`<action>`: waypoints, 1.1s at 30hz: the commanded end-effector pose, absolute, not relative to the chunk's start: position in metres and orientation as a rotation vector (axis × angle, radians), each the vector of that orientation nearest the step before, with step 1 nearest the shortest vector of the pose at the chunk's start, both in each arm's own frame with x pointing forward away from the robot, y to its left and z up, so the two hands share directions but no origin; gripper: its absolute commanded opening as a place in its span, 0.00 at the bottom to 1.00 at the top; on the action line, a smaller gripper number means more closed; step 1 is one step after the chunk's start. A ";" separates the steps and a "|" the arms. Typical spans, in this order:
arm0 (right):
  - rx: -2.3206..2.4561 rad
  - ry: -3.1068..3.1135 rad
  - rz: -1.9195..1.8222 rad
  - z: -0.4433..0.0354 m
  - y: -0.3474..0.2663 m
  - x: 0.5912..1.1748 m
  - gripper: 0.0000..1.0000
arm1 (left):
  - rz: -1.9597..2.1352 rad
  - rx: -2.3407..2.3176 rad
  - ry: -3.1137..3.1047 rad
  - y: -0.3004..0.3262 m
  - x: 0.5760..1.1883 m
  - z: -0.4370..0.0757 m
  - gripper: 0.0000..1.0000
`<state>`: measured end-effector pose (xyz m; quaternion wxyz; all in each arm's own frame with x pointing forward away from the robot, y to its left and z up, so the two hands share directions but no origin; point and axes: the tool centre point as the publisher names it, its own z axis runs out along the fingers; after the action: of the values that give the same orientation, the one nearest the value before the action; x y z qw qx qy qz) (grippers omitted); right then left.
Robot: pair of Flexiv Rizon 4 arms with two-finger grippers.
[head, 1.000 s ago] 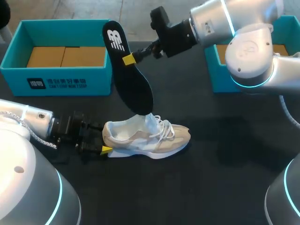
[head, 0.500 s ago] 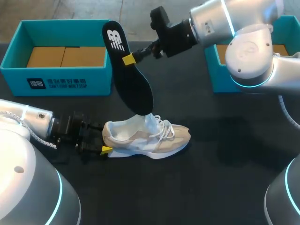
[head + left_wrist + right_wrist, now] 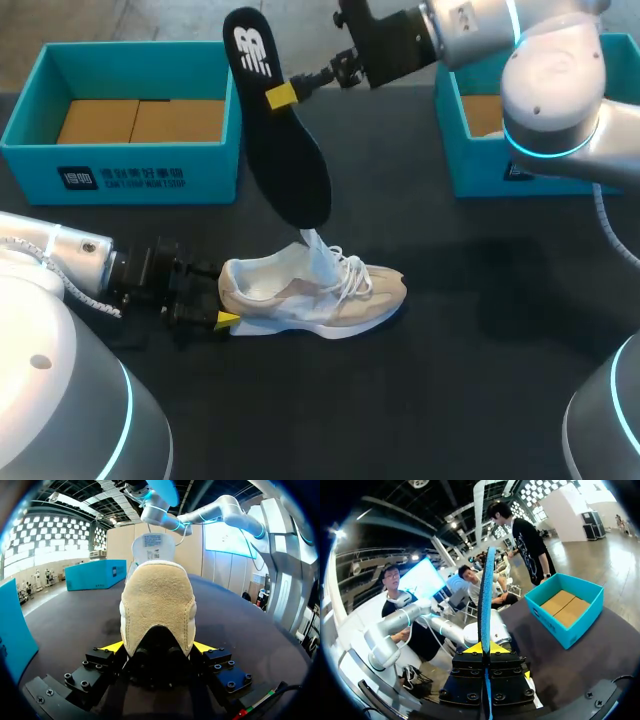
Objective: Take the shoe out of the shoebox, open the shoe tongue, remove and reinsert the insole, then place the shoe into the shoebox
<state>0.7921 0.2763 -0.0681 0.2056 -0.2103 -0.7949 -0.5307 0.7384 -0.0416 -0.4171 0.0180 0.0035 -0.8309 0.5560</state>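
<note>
Head view recorded a black worktop [image 3: 480, 380] carrying an open teal cardboard shoebox [image 3: 130, 170] at its far left corner and a second teal box [image 3: 470, 150] at its far right. A beige-and-white lace-up sneaker [image 3: 320, 295] stood upright near the middle, toe toward the right edge. A black foam insole [image 3: 285, 150] hung above it, lower end just over the raised tongue. The right gripper [image 3: 485, 647] pinched the insole edgewise; the left gripper [image 3: 157, 647] clamped the sneaker's heel.

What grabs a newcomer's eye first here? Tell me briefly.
The black insole hangs upright in the right claw, its lower end just above the beige shoe. The shoe stands on the dark table, its heel clamped in the left claw.
</note>
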 end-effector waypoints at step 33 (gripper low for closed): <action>-0.796 -1.974 -1.568 -0.037 0.205 0.699 0.00 | 1.726 0.012 -2.582 -0.042 0.739 -0.420 0.00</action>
<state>0.7113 0.2117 -0.0389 0.2565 -0.2819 -0.7274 -0.5707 0.7384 -0.0416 -0.4172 0.0181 0.0035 -0.8309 0.5561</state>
